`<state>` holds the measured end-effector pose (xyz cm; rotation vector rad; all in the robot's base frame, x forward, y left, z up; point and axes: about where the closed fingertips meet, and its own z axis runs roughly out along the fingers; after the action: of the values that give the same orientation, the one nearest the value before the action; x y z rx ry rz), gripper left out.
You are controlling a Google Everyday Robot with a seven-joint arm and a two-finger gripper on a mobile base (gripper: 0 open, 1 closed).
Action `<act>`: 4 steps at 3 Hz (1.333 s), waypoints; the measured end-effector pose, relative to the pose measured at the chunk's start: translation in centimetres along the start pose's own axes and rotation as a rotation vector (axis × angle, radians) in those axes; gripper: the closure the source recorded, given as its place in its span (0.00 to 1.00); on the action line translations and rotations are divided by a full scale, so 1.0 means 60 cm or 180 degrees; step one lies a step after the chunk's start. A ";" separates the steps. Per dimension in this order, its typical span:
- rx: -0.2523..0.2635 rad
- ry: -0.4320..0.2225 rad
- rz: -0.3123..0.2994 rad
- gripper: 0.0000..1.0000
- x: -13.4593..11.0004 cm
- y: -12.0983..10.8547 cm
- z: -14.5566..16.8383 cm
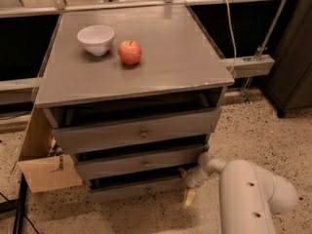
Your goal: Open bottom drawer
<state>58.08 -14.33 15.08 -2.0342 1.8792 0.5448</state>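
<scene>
The grey cabinet (pixel 131 77) has three drawers, each pulled out a little. The bottom drawer (pixel 136 188) is the slim, lowest front; its knob shows under the overhanging middle drawer (pixel 141 163). My gripper (pixel 186 184) is low at the right end of the bottom drawer's front, on the end of my white arm (pixel 248 199). It is open: one finger is up by the drawer's right corner and a yellowish fingertip (pixel 189 197) points down toward the floor. It holds nothing.
A white bowl (pixel 96 38) and a red apple (pixel 130 52) sit on the cabinet top. The top drawer (pixel 139 132) has a round knob. A cardboard box (pixel 46 172) leans at the cabinet's left. A dark cabinet (pixel 292 57) stands on the right, on speckled floor (pixel 263 130).
</scene>
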 end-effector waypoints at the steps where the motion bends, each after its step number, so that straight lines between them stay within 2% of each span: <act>1: 0.0000 0.0000 0.0000 0.00 -0.002 0.000 -0.004; 4: -0.0402 0.0139 0.0505 0.00 0.018 0.114 -0.047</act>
<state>51.54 -17.21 17.21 -1.9991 2.0939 0.6805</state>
